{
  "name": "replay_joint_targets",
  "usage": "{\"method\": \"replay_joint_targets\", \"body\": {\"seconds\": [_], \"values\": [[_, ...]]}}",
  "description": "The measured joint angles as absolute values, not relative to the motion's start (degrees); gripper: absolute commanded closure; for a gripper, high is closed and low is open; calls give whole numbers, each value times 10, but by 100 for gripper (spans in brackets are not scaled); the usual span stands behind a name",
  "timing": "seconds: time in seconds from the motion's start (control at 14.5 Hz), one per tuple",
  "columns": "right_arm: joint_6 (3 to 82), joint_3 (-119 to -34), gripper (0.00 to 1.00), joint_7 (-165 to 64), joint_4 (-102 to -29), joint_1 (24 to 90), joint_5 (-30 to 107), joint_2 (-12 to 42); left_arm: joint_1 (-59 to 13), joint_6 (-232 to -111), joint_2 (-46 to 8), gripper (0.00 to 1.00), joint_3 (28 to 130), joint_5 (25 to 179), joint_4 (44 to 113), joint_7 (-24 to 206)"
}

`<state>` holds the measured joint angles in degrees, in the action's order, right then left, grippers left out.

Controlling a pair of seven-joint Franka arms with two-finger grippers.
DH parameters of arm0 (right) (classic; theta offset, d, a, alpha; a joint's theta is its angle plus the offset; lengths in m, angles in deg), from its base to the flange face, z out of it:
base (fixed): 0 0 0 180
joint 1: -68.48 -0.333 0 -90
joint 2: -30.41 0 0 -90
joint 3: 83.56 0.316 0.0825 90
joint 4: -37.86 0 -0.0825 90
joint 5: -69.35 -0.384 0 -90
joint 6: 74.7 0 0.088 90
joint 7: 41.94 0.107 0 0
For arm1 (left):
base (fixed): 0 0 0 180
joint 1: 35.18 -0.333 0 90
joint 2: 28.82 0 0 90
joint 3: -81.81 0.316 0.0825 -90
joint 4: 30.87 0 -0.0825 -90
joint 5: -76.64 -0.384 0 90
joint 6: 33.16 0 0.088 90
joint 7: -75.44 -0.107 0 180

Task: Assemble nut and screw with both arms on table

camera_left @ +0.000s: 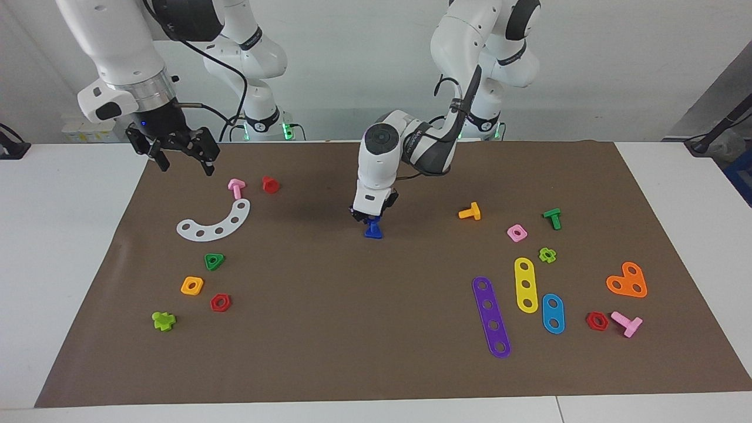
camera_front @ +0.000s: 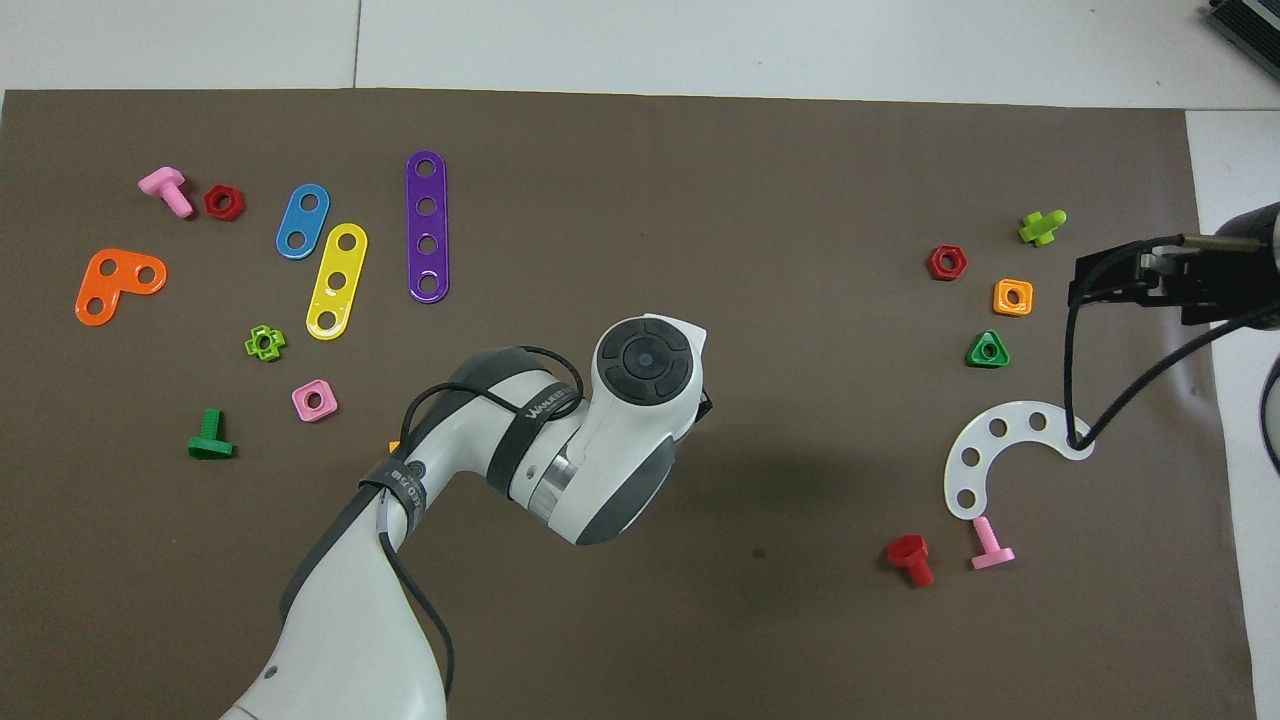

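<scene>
My left arm bends steeply down at mat centre; its left gripper (camera_left: 369,216) is clamped on the blue screw (camera_left: 372,229), head touching the mat (camera_left: 352,329). At ten o'clock, my right gripper (camera_left: 183,158) waits, fingers spread, empty.

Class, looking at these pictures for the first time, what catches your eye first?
The left gripper at mid-mat, shut on a dark blue screw whose wide end meets the brown mat. Bright toy parts lie scattered toward both ends of the table. The right gripper waits open above the mat's side.

Facing camera high, across table (camera_left: 70,247); overhead looks steeply down; both share brown mat (camera_left: 329,329).
</scene>
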<state>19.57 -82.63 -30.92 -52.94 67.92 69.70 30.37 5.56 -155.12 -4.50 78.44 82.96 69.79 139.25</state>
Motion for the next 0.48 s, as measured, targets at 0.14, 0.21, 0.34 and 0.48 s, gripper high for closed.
{"method": "replay_joint_targets", "body": {"seconds": [0.14, 0.21, 0.34, 0.48], "values": [[196, -826, 0, -309, -529, 679, 697, 304, 56, -1552, -45, 100, 785, 830, 699, 1393], [196, -826, 0, -309, -529, 679, 697, 304, 56, -1552, -46, 100, 785, 830, 698, 1393], [196, -826, 0, -309, -529, 679, 697, 304, 56, -1549, -47, 100, 786, 830, 690, 1393], [196, -826, 0, -309, -529, 679, 697, 304, 56, -1527, -47, 100, 787, 830, 671, 1393]]}}
